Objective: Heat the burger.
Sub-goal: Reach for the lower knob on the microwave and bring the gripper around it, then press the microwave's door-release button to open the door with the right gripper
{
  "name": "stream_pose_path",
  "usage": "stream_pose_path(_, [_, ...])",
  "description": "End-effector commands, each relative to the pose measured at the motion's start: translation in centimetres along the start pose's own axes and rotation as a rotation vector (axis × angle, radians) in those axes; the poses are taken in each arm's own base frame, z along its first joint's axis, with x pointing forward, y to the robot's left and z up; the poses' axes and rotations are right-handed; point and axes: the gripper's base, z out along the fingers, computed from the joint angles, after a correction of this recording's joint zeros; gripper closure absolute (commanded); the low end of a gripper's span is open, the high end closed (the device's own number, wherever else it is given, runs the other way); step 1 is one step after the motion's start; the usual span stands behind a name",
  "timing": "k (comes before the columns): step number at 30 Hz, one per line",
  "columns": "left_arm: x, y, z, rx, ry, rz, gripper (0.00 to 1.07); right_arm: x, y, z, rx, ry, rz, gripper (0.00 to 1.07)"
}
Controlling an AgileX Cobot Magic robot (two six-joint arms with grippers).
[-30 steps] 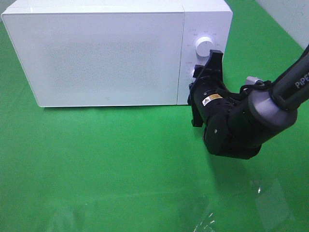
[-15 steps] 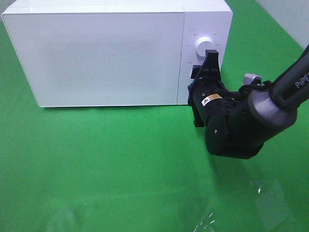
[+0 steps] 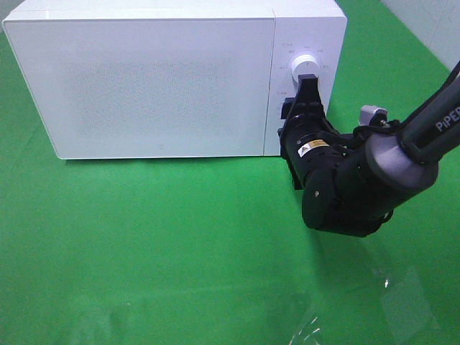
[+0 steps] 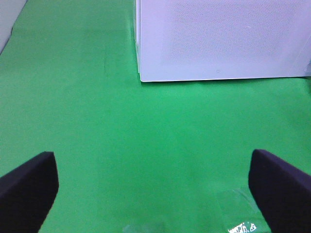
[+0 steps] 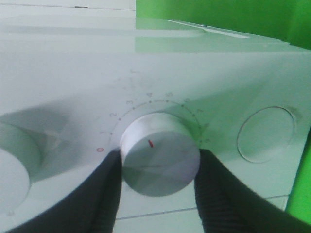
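Big white microwave (image 3: 316, 29) sits at the back of the green bench (image 3: 144, 244). Its door (image 3: 144, 86) is shut flat, so no burger in sight from here & I can't tell where it is. The strip right of the door has a top knob (image 3: 304, 65), a lower knob (image 5: 158, 155) w/ small numbers round it & a red mark, and a round button (image 5: 266, 134) beside that. A fat black arm (image 3: 359, 180) comes in from the right & hides most of the strip. Right claw (image 5: 159, 171) is half shut w/ one black finger each side of the lower knob, both touching, so it's a pinch. The box is smooth & shiny w/ square corners, the door has a fine dotty patch, & the knob is a short round drum. The bench top is flat, w/ a shiny clear patch (image 3: 402, 302) near the front. Left claw (image 4: 154, 194) hangs spread wide over green, well apart from the microwave's front corner. Lots of open bench in front of the door.
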Motion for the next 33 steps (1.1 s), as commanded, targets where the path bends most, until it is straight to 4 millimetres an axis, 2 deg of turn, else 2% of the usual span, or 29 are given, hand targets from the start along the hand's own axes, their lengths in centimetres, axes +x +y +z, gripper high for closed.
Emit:
stream_pose_path(1, [0.1,0.0,-0.2,-0.001,-0.021,-0.003,0.06,1.4,3.1,0.0,-0.209,0.049,-0.033,0.74])
stream_pose_path(2, [0.1,0.0,-0.2,-0.001,-0.021,-0.003,0.06,1.4,3.1,0.0,-0.209,0.049,-0.033,0.74])
stream_pose_path(3, [0.1,0.0,-0.2,-0.001,-0.021,-0.003,0.06,1.2,3.1,0.0,-0.202,0.03,-0.024,0.66])
stream_pose_path(6, [0.1,0.0,-0.2,-0.001,-0.021,-0.003,0.06,1.0,3.0,0.0,-0.195,0.009,-0.02,0.6])
stream_pose_path(12, [0.1,0.0,-0.2,-0.001,-0.021,-0.003,0.06,0.8,2.8,-0.4,-0.178,0.013,-0.046,0.55])
stream_pose_path(17, [0.1,0.0,-0.2,-0.001,-0.021,-0.003,0.06,0.1,2.8,-1.8,-0.141,0.044,-0.11,0.47])
stream_pose_path(19, [0.1,0.0,-0.2,-0.001,-0.021,-0.003,0.06,0.0,2.7,-2.5,-0.082,0.087,-0.165,0.41])
stream_pose_path(22, [0.1,0.0,-0.2,-0.001,-0.021,-0.003,0.06,0.0,2.8,-2.8,-0.06,0.107,-0.191,0.4])
stream_pose_path(26, [0.1,0.0,-0.2,-0.001,-0.021,-0.003,0.06,-0.3,3.8,-4.9,0.009,0.221,-0.38,0.39])
stream_pose_path(29, [0.1,0.0,-0.2,-0.001,-0.021,-0.003,0.06,-0.3,3.9,-5.2,0.025,0.24,-0.422,0.39])
stream_pose_path(33, [0.1,0.0,-0.2,-0.001,-0.021,-0.003,0.06,-0.3,5.2,-7.0,0.116,0.376,-0.659,0.39])
